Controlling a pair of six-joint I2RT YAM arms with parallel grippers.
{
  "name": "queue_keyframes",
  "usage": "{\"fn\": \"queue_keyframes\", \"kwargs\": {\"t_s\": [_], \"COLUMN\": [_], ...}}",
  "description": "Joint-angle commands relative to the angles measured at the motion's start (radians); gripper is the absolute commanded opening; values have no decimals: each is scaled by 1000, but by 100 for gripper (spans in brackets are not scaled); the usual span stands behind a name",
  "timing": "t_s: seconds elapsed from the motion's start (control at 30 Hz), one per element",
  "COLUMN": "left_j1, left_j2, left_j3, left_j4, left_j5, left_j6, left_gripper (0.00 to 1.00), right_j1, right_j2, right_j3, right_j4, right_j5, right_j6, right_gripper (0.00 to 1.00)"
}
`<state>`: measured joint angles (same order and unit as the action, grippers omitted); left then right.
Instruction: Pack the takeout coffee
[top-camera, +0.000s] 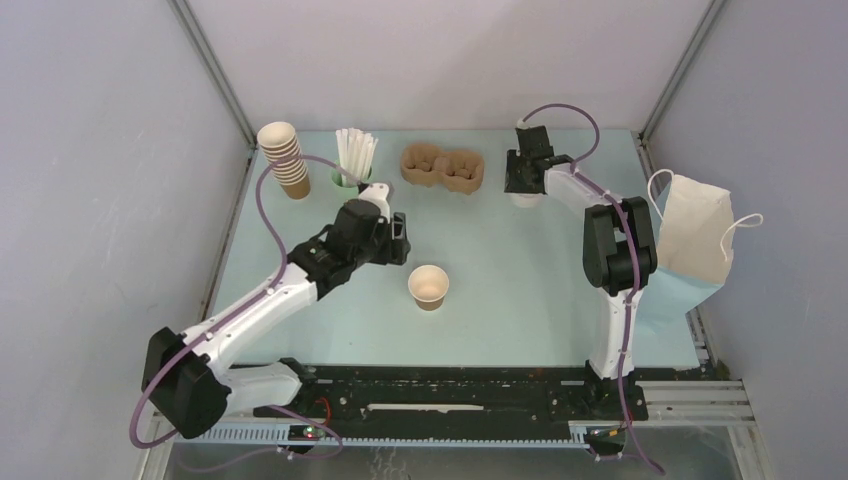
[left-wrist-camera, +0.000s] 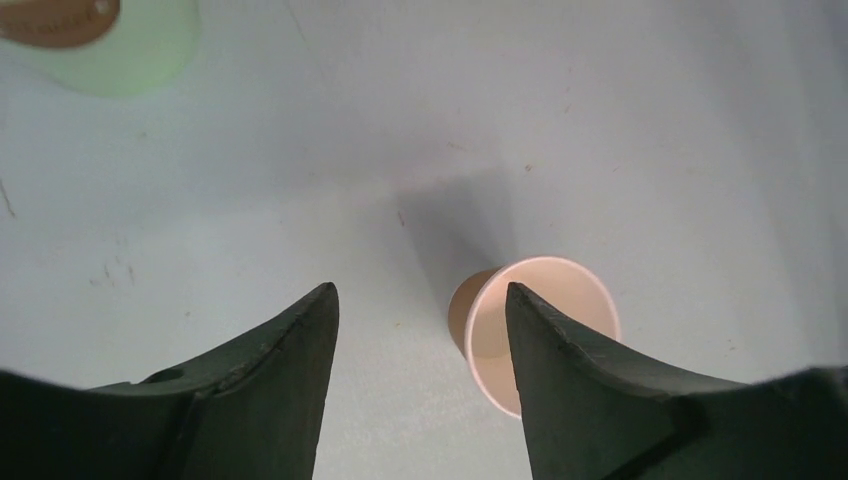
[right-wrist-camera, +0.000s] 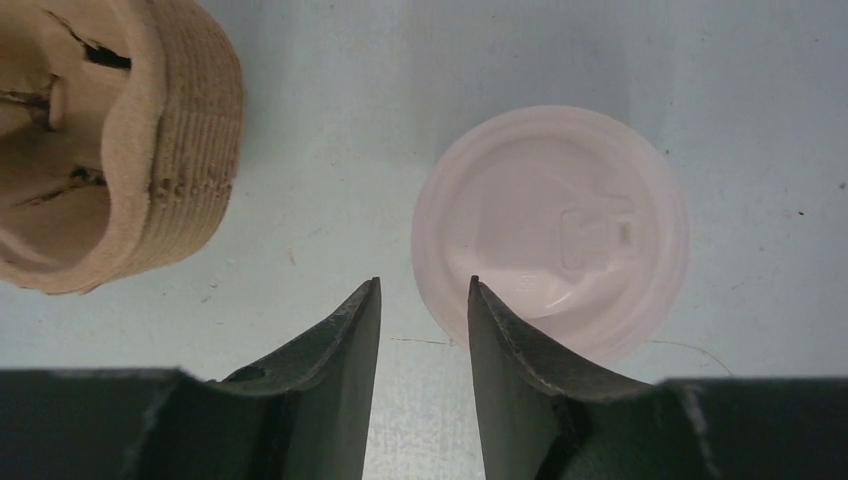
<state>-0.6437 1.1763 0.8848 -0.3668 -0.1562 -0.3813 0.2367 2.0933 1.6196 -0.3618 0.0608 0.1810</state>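
A small brown paper cup stands upright mid-table with no lid on it; it also shows in the left wrist view, partly behind my right-hand finger. A round white lid lies flat on the table, apart from the cup, at the back. My left gripper is open and empty, above the table just left of the cup. My right gripper hovers over the lid's near-left edge, slightly open and empty. A brown pulp carrier sits left of the lid.
A tall stack of lidless brown cups and a mint-green cup of white straws stand at the back left. A white paper bag with handles stands at the right edge. The pulp carrier's rim is close to my right gripper.
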Motion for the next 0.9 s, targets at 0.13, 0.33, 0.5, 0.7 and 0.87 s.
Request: {"fn": "queue_keyframes", "kwargs": {"t_s": [0.13, 0.33, 0.5, 0.7, 0.87], "left_j1": [-5, -3, -3, -4, -4], "left_j2": [24, 44, 21, 20, 19], "left_j3": [256, 259, 209, 198, 194], "left_j4": [-26, 9, 26, 31, 31], "left_j5": [-25, -21, -36, -23, -22], "left_j6": [96, 110, 129, 121, 119], "left_gripper": [71, 72, 73, 73, 73], "right_j1": [-7, -13, -22, -39, -49], "right_j2": [29, 43, 49, 49, 45], "right_j3": [70, 85, 89, 81, 73], "right_j4": [24, 18, 17, 26, 39], "right_j5": [-50, -50, -92, -132, -162], "right_j6": [0, 7, 19, 39, 50], "right_gripper": [41, 32, 29, 26, 15]}}
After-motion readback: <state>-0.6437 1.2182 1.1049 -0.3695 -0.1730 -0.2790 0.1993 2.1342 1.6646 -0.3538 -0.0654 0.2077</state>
